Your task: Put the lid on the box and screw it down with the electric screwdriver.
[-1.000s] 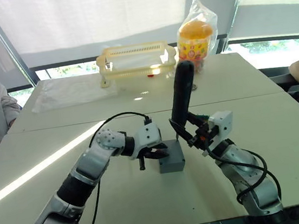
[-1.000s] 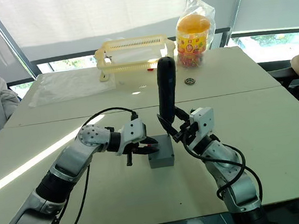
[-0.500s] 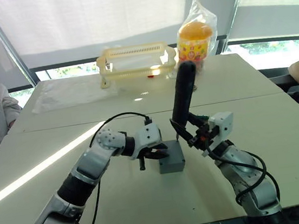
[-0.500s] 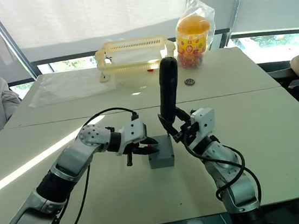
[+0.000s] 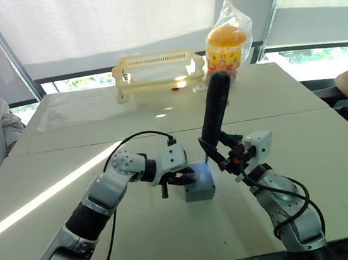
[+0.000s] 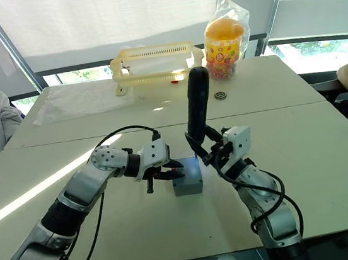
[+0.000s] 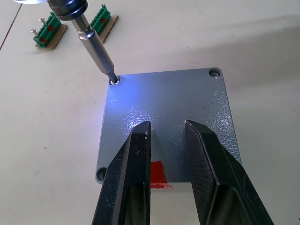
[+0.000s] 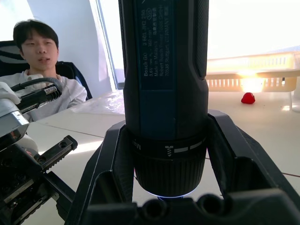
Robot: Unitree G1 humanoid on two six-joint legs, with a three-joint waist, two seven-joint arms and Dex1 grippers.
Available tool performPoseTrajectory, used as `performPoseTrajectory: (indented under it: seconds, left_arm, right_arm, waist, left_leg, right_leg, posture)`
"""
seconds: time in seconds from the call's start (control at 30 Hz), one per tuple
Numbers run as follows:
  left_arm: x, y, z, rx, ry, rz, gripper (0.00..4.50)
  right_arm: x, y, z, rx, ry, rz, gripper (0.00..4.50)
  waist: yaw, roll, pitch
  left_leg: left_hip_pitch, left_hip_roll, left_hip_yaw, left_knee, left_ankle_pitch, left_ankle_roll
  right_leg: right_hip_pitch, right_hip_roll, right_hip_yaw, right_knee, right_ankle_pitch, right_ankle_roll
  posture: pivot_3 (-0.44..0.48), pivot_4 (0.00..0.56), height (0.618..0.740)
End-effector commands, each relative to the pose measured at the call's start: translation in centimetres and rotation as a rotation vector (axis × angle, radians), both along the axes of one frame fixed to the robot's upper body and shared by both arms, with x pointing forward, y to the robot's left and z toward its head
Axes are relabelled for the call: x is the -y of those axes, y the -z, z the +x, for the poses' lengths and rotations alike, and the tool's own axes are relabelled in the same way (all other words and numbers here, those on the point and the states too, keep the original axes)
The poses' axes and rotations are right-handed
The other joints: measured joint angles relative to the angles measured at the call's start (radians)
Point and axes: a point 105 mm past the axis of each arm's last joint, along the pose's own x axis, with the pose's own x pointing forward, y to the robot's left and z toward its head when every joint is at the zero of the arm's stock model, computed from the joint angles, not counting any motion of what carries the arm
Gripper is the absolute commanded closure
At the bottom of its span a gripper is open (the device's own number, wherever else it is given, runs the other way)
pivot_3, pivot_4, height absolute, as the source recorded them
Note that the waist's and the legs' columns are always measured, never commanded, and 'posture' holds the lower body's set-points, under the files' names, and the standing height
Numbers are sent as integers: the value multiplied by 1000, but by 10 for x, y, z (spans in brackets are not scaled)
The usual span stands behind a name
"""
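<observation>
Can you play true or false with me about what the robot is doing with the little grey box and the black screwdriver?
1. The lid is already on the box. True.
2. The electric screwdriver is lying flat on the table. False: the right end effector holds it upright.
3. The bit sits on a corner screw of the lid. True.
4. The left end effector carries the screwdriver. False: it rests, open, over the lid.
5. The yellow basket stands right beside the box. False: it is at the far edge of the table.
</observation>
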Motion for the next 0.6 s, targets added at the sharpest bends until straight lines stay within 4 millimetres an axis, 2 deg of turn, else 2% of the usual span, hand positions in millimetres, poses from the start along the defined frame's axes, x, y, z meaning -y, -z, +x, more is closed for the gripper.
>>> performPoseTrajectory:
  seconds: [0.03,0.6]
  left_arm:
    - [-8,19,-1,-35,-28,70,3375]
    - [-6,23,0,-36,-24,79,3375]
  right_arm:
    - [1,50,0,-193,0,-54,2716]
    - [3,33,2,-125,17,-68,2716]
  waist:
    - [0,0,0]
    - [2,0,0]
  left_leg:
    - [0,0,0,0,0,0]
    - [0,1,-1,-2,0,0]
  right_leg:
    - [0,0,0,0,0,0]
    - [0,-1,0,-3,0,0]
  posture:
    - [0,150,740]
    - [0,150,740]
